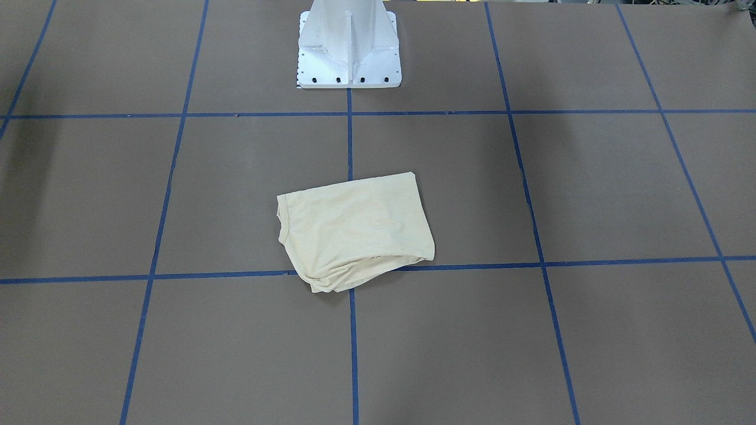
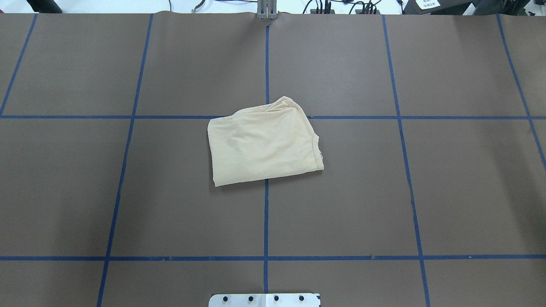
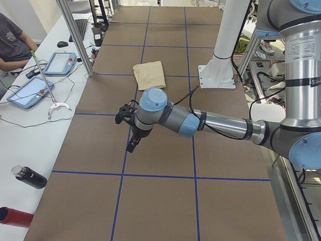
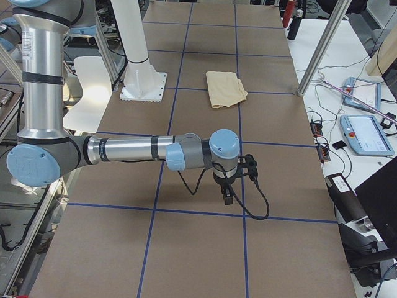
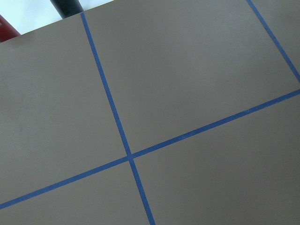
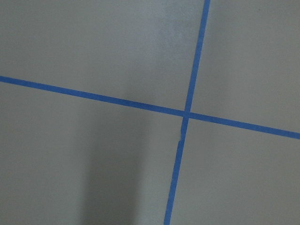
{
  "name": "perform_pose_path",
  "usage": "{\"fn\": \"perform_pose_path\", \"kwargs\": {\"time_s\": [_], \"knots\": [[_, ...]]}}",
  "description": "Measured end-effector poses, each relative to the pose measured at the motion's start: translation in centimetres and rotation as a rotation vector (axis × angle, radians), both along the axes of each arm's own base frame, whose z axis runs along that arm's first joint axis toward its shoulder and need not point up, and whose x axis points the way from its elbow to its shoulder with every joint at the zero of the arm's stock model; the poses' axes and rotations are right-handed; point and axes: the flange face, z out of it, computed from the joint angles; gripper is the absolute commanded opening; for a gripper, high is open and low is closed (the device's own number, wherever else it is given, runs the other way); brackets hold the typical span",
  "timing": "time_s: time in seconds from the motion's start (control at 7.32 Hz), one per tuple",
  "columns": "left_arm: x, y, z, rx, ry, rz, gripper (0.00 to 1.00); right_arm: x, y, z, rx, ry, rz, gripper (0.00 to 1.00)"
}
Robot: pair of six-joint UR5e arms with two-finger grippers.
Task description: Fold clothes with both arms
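Note:
The clothes (image 1: 354, 230) are one pale cream shirt, folded into a compact rectangle near the table's middle, with the neck hem at one short end. The shirt also shows in the overhead (image 2: 264, 143) and in both side views (image 3: 149, 74) (image 4: 225, 88). No gripper touches it. My left gripper (image 3: 132, 142) hangs over bare table far from the shirt, and so does my right gripper (image 4: 227, 194). Each shows only in a side view, so I cannot tell whether either is open or shut. Both wrist views show brown table and blue tape, and the left one also catches the bottles and the bench at a corner.
The white pedestal base (image 1: 348, 65) stands behind the shirt. Blue tape lines (image 2: 266, 213) grid the brown table. A side bench holds teach pendants (image 3: 60, 63), a black bottle (image 3: 30, 176) and a red one (image 3: 15, 217); a person (image 3: 12, 40) sits there.

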Motion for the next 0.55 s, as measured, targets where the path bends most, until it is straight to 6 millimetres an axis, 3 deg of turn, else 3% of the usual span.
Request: {"fn": "perform_pose_path", "kwargs": {"time_s": [0.55], "knots": [[0.05, 0.44, -1.46, 0.027, 0.005, 0.003, 1.00, -0.06, 0.55, 0.41, 0.010, -0.010, -0.002, 1.00]]}}
